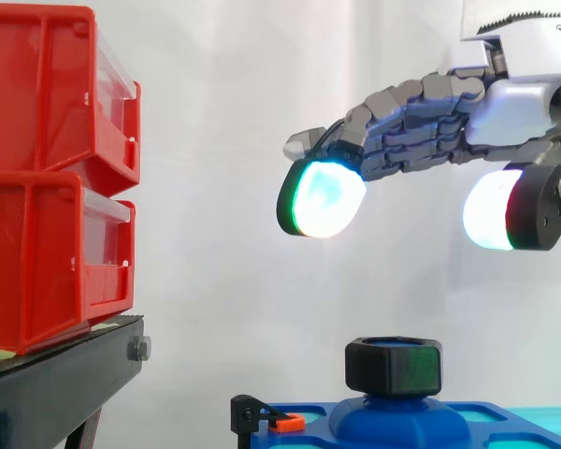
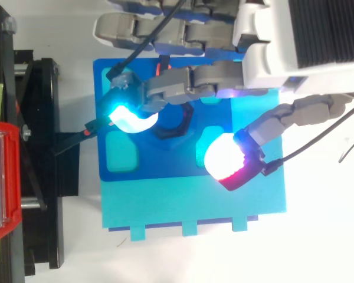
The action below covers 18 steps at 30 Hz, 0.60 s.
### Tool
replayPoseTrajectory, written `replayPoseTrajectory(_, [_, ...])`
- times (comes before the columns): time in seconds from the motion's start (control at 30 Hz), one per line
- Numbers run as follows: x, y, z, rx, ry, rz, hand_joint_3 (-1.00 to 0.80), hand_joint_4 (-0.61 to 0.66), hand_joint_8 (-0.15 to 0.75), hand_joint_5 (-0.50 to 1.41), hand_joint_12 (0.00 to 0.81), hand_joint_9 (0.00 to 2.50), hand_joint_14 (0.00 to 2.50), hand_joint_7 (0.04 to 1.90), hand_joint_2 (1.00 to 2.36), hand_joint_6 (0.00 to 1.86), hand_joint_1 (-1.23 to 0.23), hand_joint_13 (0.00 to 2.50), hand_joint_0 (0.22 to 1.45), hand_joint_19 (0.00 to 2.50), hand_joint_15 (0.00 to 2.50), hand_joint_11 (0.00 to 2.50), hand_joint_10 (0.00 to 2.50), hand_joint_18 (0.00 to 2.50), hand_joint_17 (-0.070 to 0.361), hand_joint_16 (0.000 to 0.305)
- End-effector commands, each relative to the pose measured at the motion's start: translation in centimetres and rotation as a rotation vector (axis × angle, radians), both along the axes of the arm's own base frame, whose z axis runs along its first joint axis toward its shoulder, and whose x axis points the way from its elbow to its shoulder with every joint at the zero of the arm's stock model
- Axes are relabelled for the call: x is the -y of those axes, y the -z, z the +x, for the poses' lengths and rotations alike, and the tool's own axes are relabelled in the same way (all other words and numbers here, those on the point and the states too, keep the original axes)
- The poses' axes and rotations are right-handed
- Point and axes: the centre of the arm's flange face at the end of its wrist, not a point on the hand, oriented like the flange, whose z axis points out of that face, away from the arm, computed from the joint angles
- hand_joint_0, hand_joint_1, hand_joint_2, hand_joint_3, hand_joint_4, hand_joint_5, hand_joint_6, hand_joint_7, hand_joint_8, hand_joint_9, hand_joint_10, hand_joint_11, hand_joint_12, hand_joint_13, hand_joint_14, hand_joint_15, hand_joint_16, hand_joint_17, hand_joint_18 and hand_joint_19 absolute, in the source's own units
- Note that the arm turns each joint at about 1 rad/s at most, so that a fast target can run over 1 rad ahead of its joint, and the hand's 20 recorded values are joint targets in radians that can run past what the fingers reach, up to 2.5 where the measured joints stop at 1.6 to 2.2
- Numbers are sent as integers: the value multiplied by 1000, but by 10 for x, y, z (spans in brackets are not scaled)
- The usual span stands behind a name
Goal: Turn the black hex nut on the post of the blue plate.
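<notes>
In the side view the hand (image 1: 421,117) hangs spread and empty above the black hex nut (image 1: 394,366), which stands on the blue plate (image 1: 505,416) with its axis upright, so lower straight and pinch opposite flats; in the top view its fingers (image 2: 165,91) overlie the nut, with the thumb off to one side.

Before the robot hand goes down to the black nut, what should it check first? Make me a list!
1. Hand open, holding nothing: ok.
2. Black hex nut sitting level on the post of the blue plate: ok.
3. Gap between hand and nut free of other things: ok.
4. Glowing pads on both sides of the nut, seen from above: ok.
5. How tight the nut is: cannot tell.
</notes>
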Motion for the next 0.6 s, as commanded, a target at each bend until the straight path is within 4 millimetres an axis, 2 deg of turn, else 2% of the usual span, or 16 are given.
replayPoseTrajectory(0.0, [0, 11, 0, 17, 2, 1, -500, -18, 126, -300, 317, 0, 0, 630, 1000, 501, -771, 0, 480, 0, 0, 0, 0, 0, 110, 49])
replayPoseTrajectory(0.13, [0, 14, -1, 20, 7, 0, -500, -10, 125, -300, 315, 0, 0, 635, 1000, 501, -745, 0, 484, 0, 0, 0, 0, 0, 108, 48])
replayPoseTrajectory(0.57, [11, 28, -6, 3, 22, 2, -500, -5, 134, -300, 320, 0, 0, 638, 1000, 501, -785, 0, 462, 0, 0, 0, 0, 0, 112, 50])
